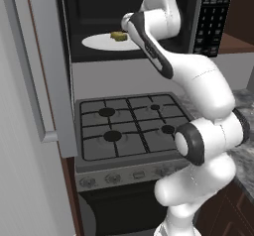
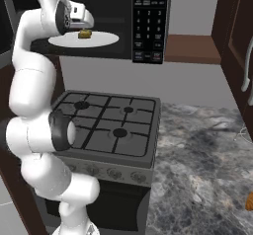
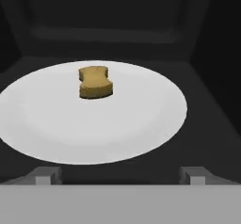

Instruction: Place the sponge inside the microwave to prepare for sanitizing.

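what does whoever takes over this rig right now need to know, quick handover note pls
Gripper: open, holding nothing, its fingertips wide apart at the mouth of the microwave, short of the turntable plate.
Sponge: lying free on the plate inside the cavity, toward the back, clear of the fingers.
Microwave door: swung open to the left.
Done: the sponge is inside the microwave.
Left: probably just draw the arm back out of the cavity without nudging the plate. The door is not part of the stated job.
Below: gas stove, nothing on its burners.
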